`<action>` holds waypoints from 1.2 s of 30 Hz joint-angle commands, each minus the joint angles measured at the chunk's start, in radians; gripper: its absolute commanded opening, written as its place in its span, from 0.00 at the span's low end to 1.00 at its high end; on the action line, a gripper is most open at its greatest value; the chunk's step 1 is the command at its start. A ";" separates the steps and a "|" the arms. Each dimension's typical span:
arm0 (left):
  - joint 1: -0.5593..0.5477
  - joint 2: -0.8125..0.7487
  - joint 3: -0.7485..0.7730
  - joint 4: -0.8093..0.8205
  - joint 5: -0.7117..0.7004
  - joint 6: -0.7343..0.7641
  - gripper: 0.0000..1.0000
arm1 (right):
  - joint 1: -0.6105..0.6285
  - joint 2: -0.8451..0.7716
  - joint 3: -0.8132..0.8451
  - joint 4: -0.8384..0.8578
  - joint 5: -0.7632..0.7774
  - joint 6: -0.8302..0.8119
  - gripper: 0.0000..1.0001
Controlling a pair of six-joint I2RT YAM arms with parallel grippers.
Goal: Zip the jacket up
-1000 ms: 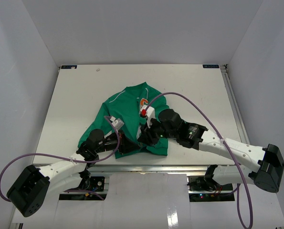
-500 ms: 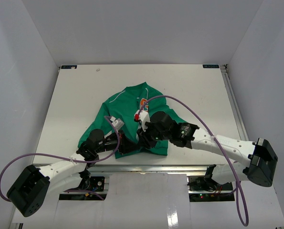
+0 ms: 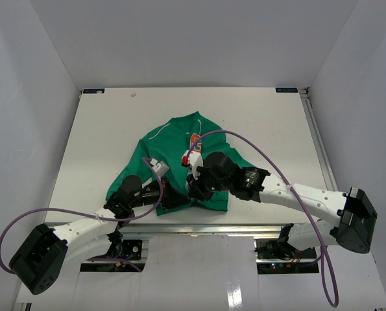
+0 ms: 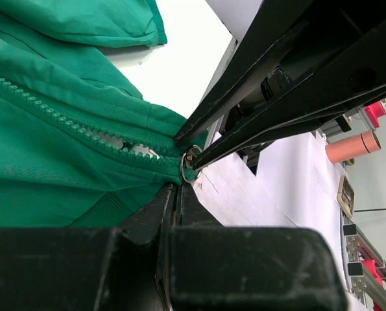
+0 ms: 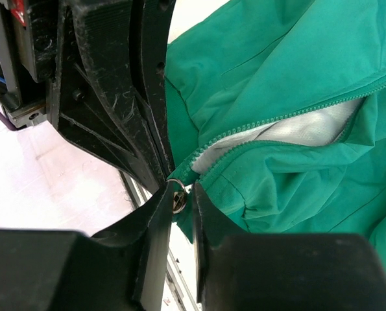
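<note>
The green jacket (image 3: 173, 146) lies front up on the table, its hem at the near edge. Its zipper (image 5: 277, 123) is open above the hem, with pale lining showing. My left gripper (image 3: 171, 195) is shut on the jacket's bottom hem (image 4: 177, 189), just below the zipper pull (image 4: 190, 166). My right gripper (image 3: 194, 186) sits at the same spot. In the right wrist view its jaws (image 5: 183, 194) stand a slim gap apart on either side of the metal pull ring (image 5: 178, 199). The ring touches one finger.
The white table (image 3: 102, 129) ends just below the hem, where a metal rail (image 3: 244, 227) runs along the near edge. Purple cables (image 3: 257, 139) loop over both arms. Grey walls close in the left, right and back.
My right arm has moved down toward the hem, and its jaws have narrowed around the zipper pull. The left arm and its grip have not moved.
</note>
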 commanded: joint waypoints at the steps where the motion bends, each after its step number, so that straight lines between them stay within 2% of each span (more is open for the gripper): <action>1: -0.003 -0.019 0.036 0.011 -0.003 -0.001 0.00 | 0.014 -0.006 0.033 -0.003 -0.037 -0.015 0.21; 14: -0.003 -0.018 0.035 0.007 -0.011 -0.001 0.00 | 0.028 0.026 0.034 -0.019 -0.081 -0.048 0.10; 21: -0.002 -0.029 0.035 -0.001 -0.012 -0.003 0.00 | 0.028 0.021 0.027 -0.035 -0.054 -0.044 0.17; 25: -0.002 -0.034 0.035 -0.003 -0.012 -0.003 0.00 | 0.028 0.023 0.022 -0.041 -0.008 -0.033 0.17; 29: -0.002 -0.037 0.035 -0.005 -0.012 -0.004 0.00 | 0.029 0.028 0.028 -0.038 0.050 -0.021 0.08; 36: -0.002 -0.037 0.026 0.010 -0.003 -0.006 0.00 | 0.029 0.015 0.035 0.025 0.242 0.011 0.08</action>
